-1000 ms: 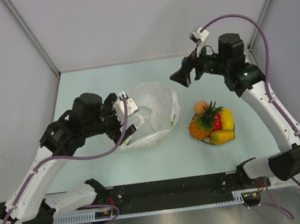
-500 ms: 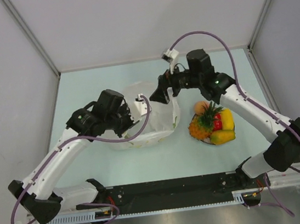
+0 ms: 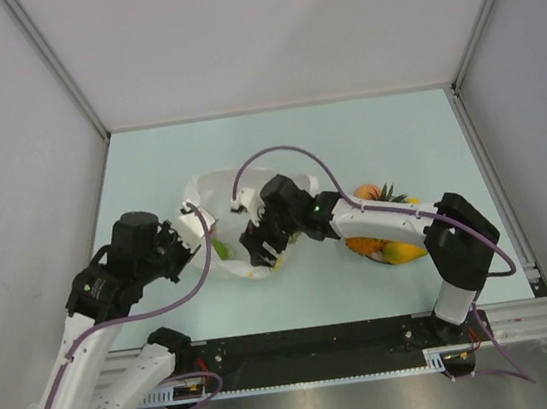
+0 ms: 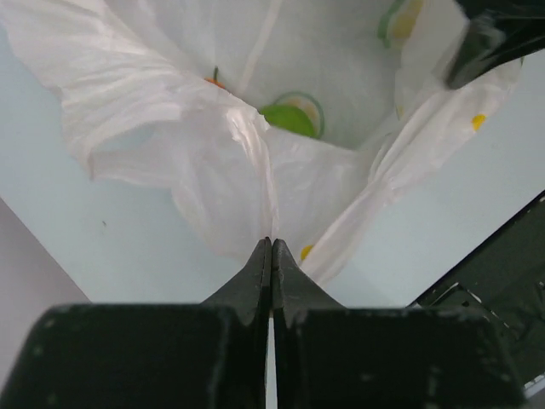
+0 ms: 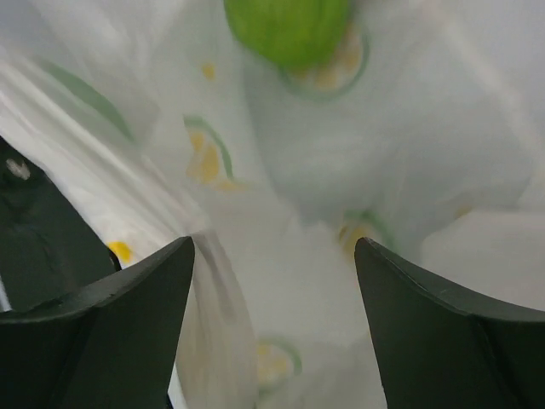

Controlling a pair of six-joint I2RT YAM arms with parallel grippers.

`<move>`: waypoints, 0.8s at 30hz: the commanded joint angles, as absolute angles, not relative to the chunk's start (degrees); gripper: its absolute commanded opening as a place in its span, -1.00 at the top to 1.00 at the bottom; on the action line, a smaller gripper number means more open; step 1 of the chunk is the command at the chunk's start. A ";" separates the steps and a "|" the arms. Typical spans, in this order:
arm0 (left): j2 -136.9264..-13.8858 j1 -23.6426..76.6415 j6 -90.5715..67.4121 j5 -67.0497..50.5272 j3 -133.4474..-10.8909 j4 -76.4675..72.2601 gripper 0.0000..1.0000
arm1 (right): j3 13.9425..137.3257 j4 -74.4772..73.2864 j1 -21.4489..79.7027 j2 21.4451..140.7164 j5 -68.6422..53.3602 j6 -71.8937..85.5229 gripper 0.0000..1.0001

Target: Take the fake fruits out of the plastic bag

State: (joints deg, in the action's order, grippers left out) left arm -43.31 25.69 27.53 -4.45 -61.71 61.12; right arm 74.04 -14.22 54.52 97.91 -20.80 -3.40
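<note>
Left arm (image 3: 98,288): bent, reaching right.
Left jaws: pinched together on plastic bag (image 4: 213,162).
Right arm (image 3: 376,219): stretched leftward.
Right jaws: spread wide.

**Operator:** What is the arm finish?

**Technician:** The left arm (image 3: 64,388) and right arm (image 3: 382,220) have smooth white links behind the gripper. These are joined by rounded black joint housings. The wrist block directly behind each gripper is black.

**Operator:** Cabling?

**Technician:** Each arm has one purple cable (image 3: 271,150), running loose from behind the gripper back along the links. A small green light (image 3: 311,208) sits on the right arm's black housing behind the wrist.

**Operator:** Fingers?

**Technician:** On the left gripper (image 4: 271,256), they are matte black and taper from a blocky body to a thin edge. On the right gripper (image 5: 272,247), the fingers (image 5: 443,332) are broad, dark wedges.
</note>
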 commanded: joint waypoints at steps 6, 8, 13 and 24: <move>-33.49 23.20 29.97 1.67 -49.14 64.42 0.99 | 65.04 -7.76 61.08 95.98 -8.01 -8.78 -0.72; -29.90 23.12 30.58 3.85 -47.99 65.56 0.99 | 65.30 -4.59 60.12 95.71 -6.86 -8.79 -0.74; -26.19 23.20 31.29 6.76 -51.14 68.46 0.99 | 71.00 2.72 56.08 100.70 -6.86 0.94 -0.69; -25.23 23.20 32.43 4.58 -52.39 70.93 0.99 | 84.80 4.57 55.46 112.67 -14.06 9.74 -0.80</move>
State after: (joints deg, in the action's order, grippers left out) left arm -26.04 23.68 31.57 5.82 -51.44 69.67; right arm 79.37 1.87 55.07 110.54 -12.08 3.64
